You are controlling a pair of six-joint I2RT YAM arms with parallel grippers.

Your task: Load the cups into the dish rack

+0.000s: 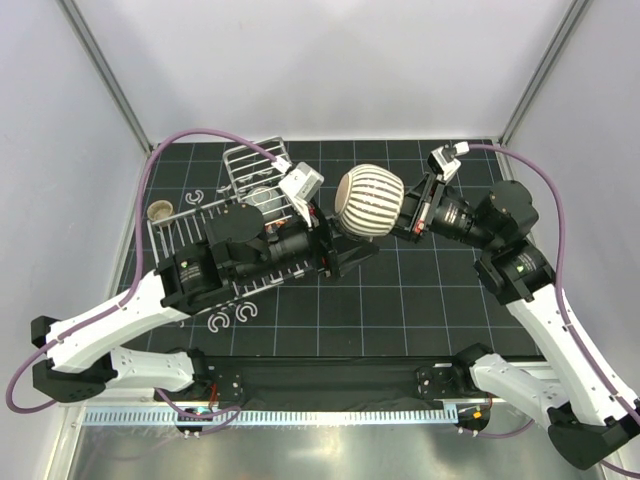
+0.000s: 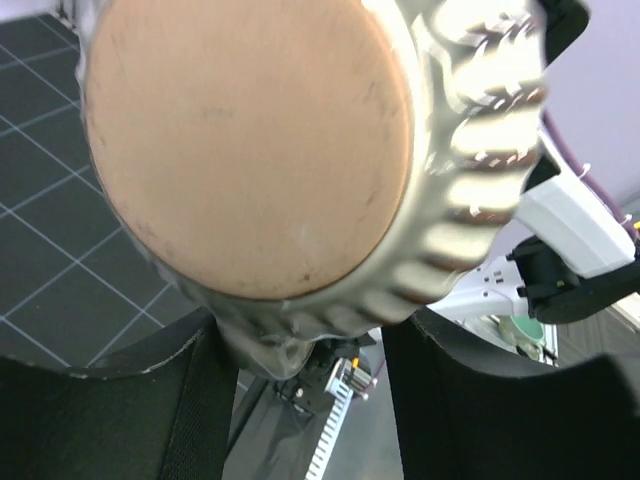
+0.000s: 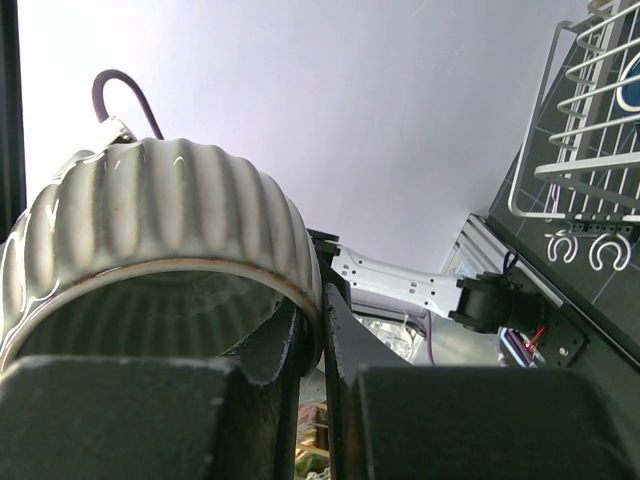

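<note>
The cream cup with dark stripes point(image 1: 368, 200) hangs in the air over the middle of the mat, between both grippers. My right gripper point(image 1: 403, 213) is shut on its rim, one finger inside and one outside point(image 3: 320, 320). In the right wrist view the cup point(image 3: 170, 210) fills the left side. My left gripper point(image 1: 335, 224) is at the cup's bottom, open, its fingers point(image 2: 300, 345) wide apart on either side of the lower edge. The cup's tan base point(image 2: 250, 140) fills that view. The dish rack point(image 1: 248, 172) stands at the back left, partly hidden by my left arm. A small tan-brown cup point(image 1: 160, 211) sits at its left end.
White C-shaped hooks point(image 1: 231, 319) lie on the dark grid mat point(image 1: 420, 300) near the left arm, and others point(image 1: 197, 198) by the rack. In the right wrist view the rack's wire basket point(image 3: 590, 110) shows at the right with something blue point(image 3: 632, 85) in it and hooks point(image 3: 560, 250) beneath it.
</note>
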